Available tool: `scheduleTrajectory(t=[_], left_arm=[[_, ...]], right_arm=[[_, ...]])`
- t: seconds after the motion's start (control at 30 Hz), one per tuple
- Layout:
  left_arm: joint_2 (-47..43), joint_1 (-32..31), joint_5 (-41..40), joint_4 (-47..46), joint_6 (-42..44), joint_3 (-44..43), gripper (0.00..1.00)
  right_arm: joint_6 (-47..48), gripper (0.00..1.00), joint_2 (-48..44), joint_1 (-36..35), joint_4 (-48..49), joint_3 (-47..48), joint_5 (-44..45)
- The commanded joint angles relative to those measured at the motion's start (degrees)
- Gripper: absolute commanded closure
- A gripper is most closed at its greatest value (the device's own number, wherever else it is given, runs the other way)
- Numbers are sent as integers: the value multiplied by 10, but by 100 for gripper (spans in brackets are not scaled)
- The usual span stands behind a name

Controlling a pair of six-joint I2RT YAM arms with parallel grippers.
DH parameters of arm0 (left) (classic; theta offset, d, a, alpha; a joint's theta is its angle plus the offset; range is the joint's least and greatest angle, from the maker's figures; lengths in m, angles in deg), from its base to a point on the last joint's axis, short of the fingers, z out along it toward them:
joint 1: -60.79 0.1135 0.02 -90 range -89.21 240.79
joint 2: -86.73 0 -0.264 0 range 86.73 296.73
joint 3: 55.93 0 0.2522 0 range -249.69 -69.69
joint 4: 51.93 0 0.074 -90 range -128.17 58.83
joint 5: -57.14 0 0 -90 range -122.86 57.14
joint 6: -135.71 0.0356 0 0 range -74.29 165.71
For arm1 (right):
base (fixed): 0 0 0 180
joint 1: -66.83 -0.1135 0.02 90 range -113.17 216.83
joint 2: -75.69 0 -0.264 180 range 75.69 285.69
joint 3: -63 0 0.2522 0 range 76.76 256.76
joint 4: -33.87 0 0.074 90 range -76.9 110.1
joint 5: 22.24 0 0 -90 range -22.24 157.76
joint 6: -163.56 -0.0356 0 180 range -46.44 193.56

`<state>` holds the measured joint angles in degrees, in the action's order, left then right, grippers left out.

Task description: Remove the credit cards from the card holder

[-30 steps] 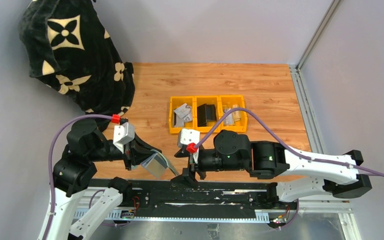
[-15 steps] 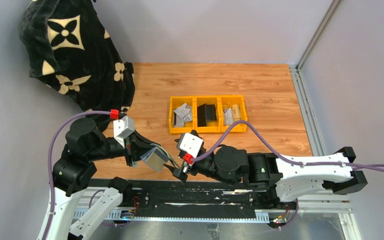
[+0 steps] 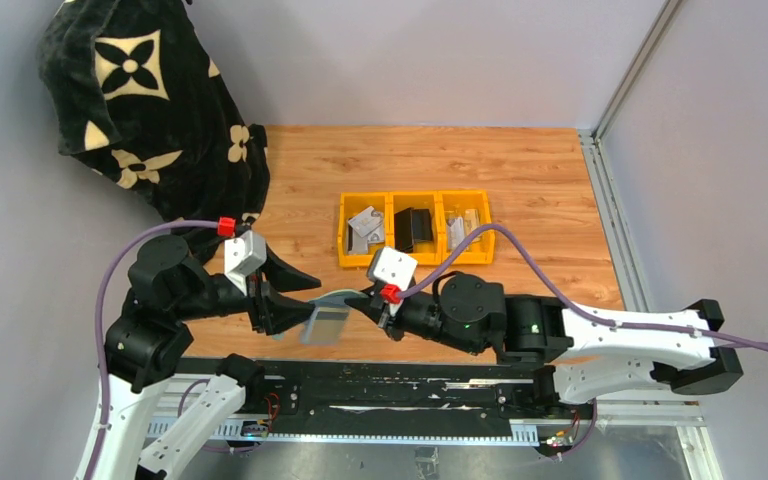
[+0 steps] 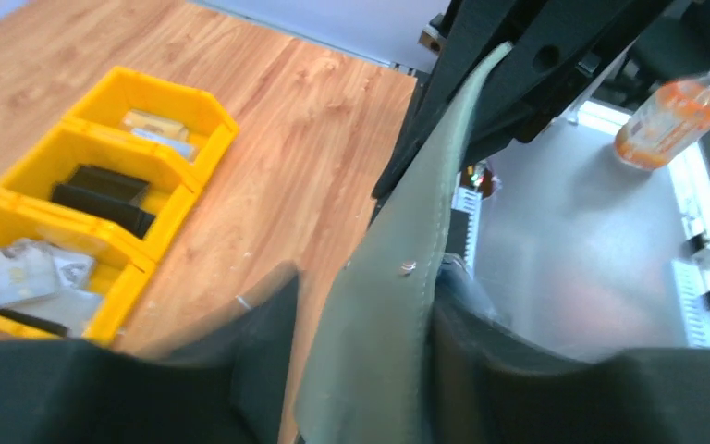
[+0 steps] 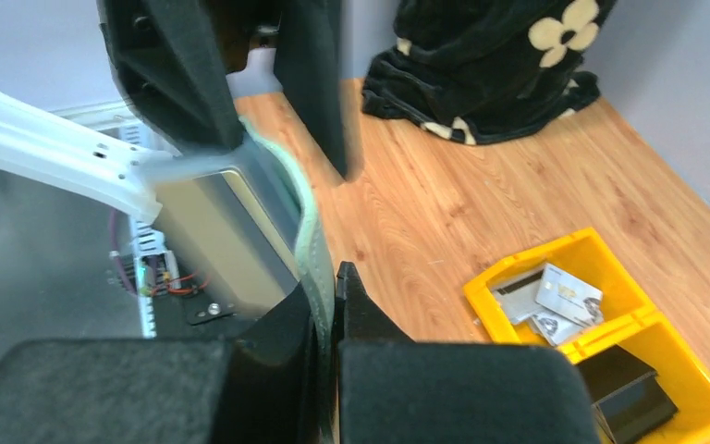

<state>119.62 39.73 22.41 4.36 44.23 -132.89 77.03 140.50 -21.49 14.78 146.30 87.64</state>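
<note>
Midair, my right gripper [image 3: 365, 298] clamps the card holder [image 3: 328, 322] by one edge, my left gripper [image 3: 308, 298] apart; the thin pinch may drop it.

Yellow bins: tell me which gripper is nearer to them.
Right. The right gripper, shut on the card holder, is just in front of the yellow bins; the left gripper is farther, toward their near-left.
</note>
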Motion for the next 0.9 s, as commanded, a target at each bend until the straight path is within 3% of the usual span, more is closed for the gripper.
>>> scheduleTrajectory(t=[0.0,0.07,0.3,0.47,0.7,0.87], left_arm=[[-21,3,27,-7,21,6,26],[-38,3,23,-8,51,13,18],[-51,3,43,-31,51,27,11],[-73,3,70,-92,-14,63,2],[-79,3,103,-78,5,82,3],[-82,3,69,-121,-20,97,14]], right_arm=[[-24,100,-45,21,-27,6,-83],[-22,100,-43,21,-71,33,-68],[-25,100,-12,20,-176,109,-26],[-31,100,14,21,-209,155,-21],[-57,100,36,21,-234,202,-4],[-74,100,20,21,-197,190,-63]])
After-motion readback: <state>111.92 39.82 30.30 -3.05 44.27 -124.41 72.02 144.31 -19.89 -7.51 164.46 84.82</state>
